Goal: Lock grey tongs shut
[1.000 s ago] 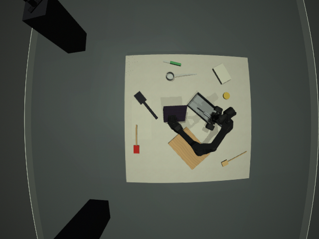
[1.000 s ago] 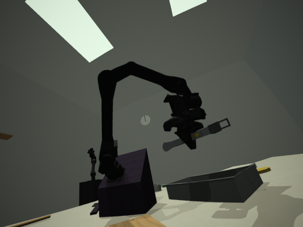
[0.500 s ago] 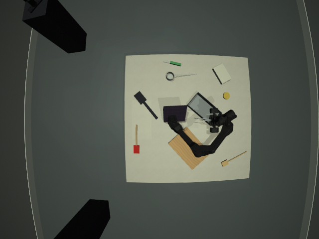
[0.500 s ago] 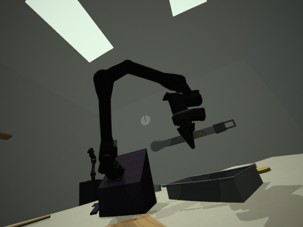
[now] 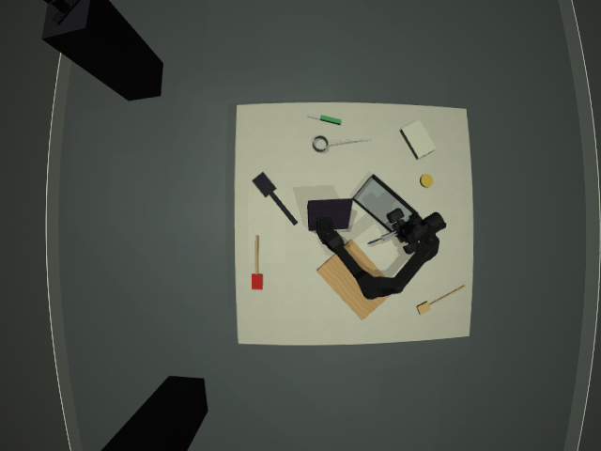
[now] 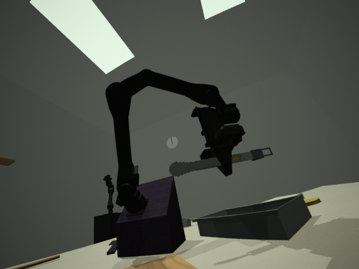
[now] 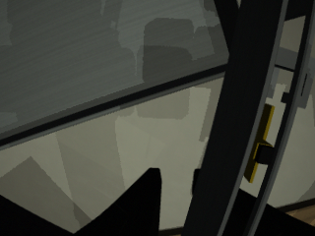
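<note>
The grey tongs [image 5: 380,238] [image 6: 207,163] [image 7: 235,118] are held in the air, lengthwise across the fingers. In the exterior view they lie near level, scalloped tips at left and a little lower in the picture than the looped hinge end. The wrist view shows their two arms close together, with a yellow piece [image 7: 266,133] between; whether they are locked I cannot tell. My gripper [image 6: 226,167] [image 7: 176,179] is shut on the tongs, above and beside the roasting tin [image 5: 393,194] [image 6: 240,228] [image 7: 113,104]. The wooden board [image 5: 346,291] [image 6: 171,261] [image 7: 306,215] lies below the arm.
The arm stands on a dark purple block [image 5: 337,209] [image 6: 150,239] left of the tin. A yellow disc [image 5: 426,180] [image 6: 313,200] and a pale box [image 5: 418,139] lie beyond the tin. A small wooden mallet-like tool [image 5: 423,307] lies right of the board, a dark spatula [image 5: 264,184] at left.
</note>
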